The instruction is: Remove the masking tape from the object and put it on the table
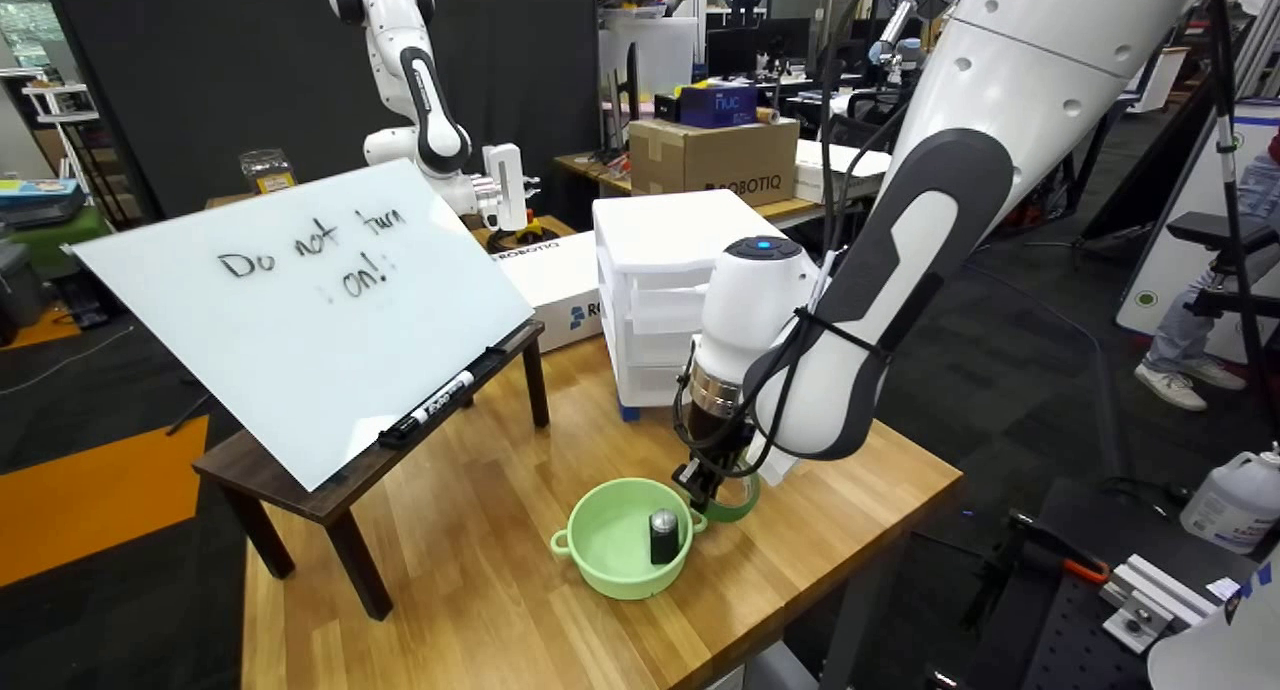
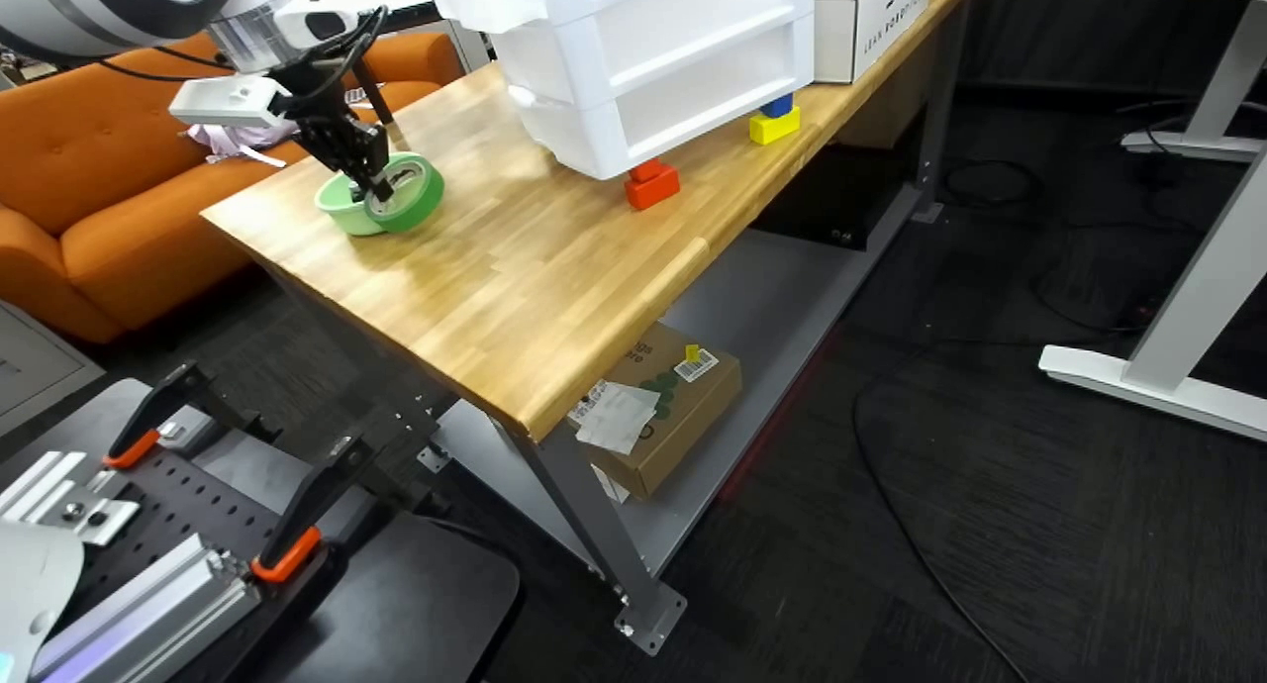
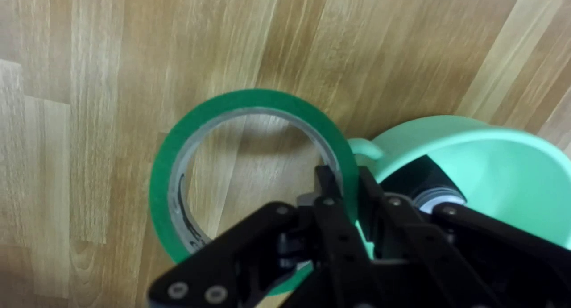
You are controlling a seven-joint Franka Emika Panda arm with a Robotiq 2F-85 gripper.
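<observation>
Masking tape [image 3: 254, 101] is pinched in the gripper [image 3: 347, 178], on the table [image 1: 480, 580] or just above it, I can't tell which; in the wrist view it sits mostly left of the fingers [image 3: 328, 185], one inside its ring.

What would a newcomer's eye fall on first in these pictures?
Probably the slanted whiteboard, reading "Do not turn on!", on the small dark table. Next, the green masking tape held in the gripper, large in the wrist view. The orange sofa beyond the wooden table in an exterior view also stands out.
</observation>
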